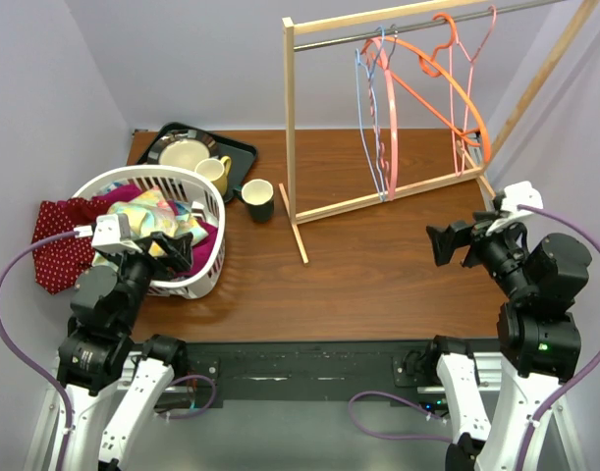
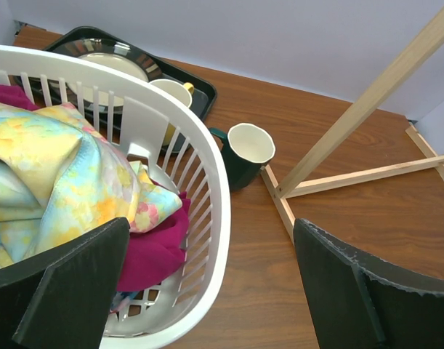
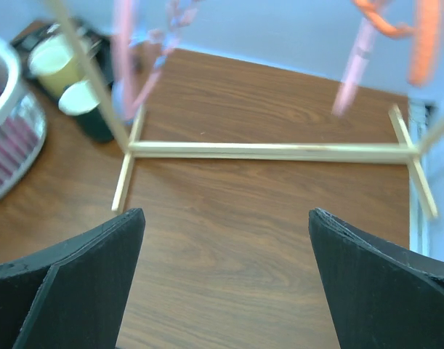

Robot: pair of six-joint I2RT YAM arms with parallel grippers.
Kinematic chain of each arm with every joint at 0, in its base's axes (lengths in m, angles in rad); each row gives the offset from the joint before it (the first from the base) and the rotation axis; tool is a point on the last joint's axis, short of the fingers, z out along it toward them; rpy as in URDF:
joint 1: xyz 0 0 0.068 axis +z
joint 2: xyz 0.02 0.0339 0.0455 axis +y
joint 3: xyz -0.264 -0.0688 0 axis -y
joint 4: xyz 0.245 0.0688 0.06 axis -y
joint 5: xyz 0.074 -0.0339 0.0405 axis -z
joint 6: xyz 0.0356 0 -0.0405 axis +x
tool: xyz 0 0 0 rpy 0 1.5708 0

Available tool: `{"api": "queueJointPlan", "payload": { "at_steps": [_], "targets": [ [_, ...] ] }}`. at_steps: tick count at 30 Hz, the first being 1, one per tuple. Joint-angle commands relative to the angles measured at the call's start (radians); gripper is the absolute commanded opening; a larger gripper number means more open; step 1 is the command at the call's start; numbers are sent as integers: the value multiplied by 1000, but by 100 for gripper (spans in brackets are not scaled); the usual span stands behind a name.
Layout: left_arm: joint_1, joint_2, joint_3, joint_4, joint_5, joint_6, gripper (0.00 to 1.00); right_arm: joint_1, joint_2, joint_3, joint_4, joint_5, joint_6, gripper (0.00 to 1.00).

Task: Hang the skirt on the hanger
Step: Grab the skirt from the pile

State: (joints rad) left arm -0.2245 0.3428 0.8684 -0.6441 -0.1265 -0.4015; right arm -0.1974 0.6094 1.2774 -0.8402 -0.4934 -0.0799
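Clothes fill a white laundry basket (image 1: 196,182) (image 2: 214,182) at the left: a pastel yellow-and-blue garment (image 1: 152,211) (image 2: 54,174) on top of a magenta one (image 2: 152,247). A red dotted cloth (image 1: 59,240) spills over the basket's left side. Which of these is the skirt I cannot tell. Orange (image 1: 457,88), pink (image 1: 388,118) and blue (image 1: 363,118) hangers hang on the wooden rack (image 1: 291,118). My left gripper (image 1: 177,250) (image 2: 211,225) hovers open over the basket's near right rim. My right gripper (image 1: 447,245) (image 3: 226,214) is open above bare table, short of the rack's base (image 3: 272,149).
A dark green mug (image 1: 257,199) (image 2: 243,153) (image 3: 87,109) stands between the basket and the rack's left foot. Behind it a black tray (image 1: 236,152) carries a plate (image 1: 185,154) and a yellow mug (image 1: 214,172) (image 2: 174,94). Walls close in on the left, back and right.
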Motion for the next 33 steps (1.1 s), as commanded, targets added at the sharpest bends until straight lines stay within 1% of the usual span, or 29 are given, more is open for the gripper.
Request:
{"api": "queueJointPlan", "payload": {
  "at_steps": [1,4,7,9,12,15,17,19,20,21,22,23,26,27,30,31,33],
  "targets": [
    [2,31,18,23,-38,-19,100,-4,12,-39,-23,-404,-225,99],
    [2,62,40,-17,-123,-52,100,-4,-2,-107,-30,-497,-271,99],
    [2,106,57,-34,-202,-63,100,-4,-13,-173,-20,-493,-284,99],
    [2,140,55,-20,-260,-60,98,-4,-25,-219,-4,-481,-285,99],
    [1,223,47,33,-297,-54,97,-4,-37,-263,18,-471,-282,99],
    [7,362,55,63,-311,-56,96,-4,-42,-285,30,-458,-282,99],
    [40,416,61,70,-328,-59,94,-5,-46,-294,35,-456,-282,99],
    [88,479,78,61,-311,-57,86,-4,-56,-309,38,-462,-281,99],
    [94,492,89,55,-317,-63,76,-4,-60,-314,44,-462,-281,99],
    [96,507,86,57,-326,-59,72,-5,-60,-323,46,-464,-281,99],
    [96,513,83,61,-341,-57,71,-4,-63,-325,46,-464,-281,99],
    [96,519,67,72,-390,-60,71,-4,-68,-328,47,-464,-281,99],
    [96,544,54,72,-444,-56,70,-4,-71,-332,50,-465,-281,99],
    [96,550,52,73,-446,-51,67,-5,-72,-332,49,-467,-281,99],
    [96,553,61,81,-455,-34,47,-4,-73,-328,46,-474,-281,99],
    [96,550,73,74,-456,-33,35,-2,-73,-325,44,-475,-281,99],
    [96,535,92,72,-440,-19,23,-2,-73,-320,35,-475,-282,99]
  ]
}}
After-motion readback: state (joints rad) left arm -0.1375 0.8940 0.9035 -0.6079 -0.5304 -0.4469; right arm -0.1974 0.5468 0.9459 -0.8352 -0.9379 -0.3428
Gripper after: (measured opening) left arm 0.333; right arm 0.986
